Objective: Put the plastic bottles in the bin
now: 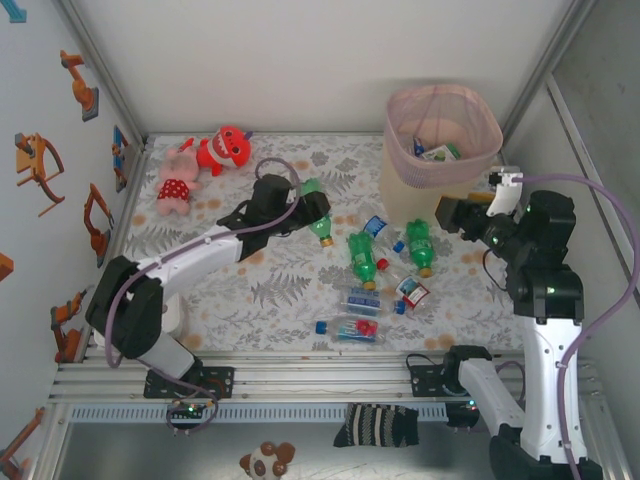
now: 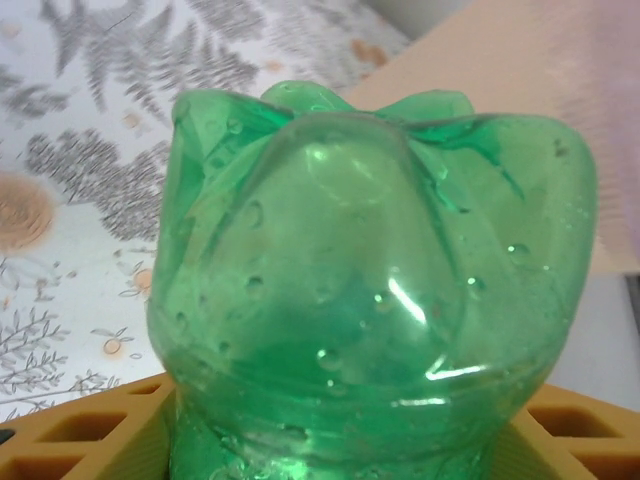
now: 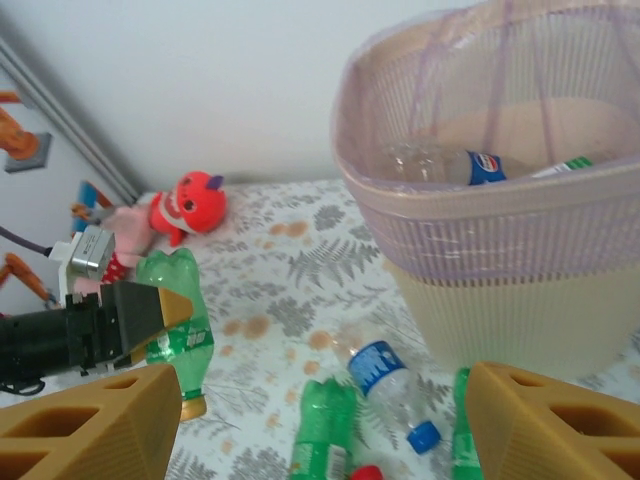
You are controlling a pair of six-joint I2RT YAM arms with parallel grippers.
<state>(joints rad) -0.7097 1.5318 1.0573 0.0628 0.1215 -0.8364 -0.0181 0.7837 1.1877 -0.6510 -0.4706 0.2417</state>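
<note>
We are gripping green bottle (image 3: 180, 335) in left jaws, closed on body; long axis near upright, cap toward surface (image 1: 270, 290). Bin (image 1: 440, 170) standing to its right, apart. Right jaws hanging wide, empty, beside bin.

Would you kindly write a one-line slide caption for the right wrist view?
Left claw grips a green bottle while the open right claw faces the bin, bottles already inside.
</note>
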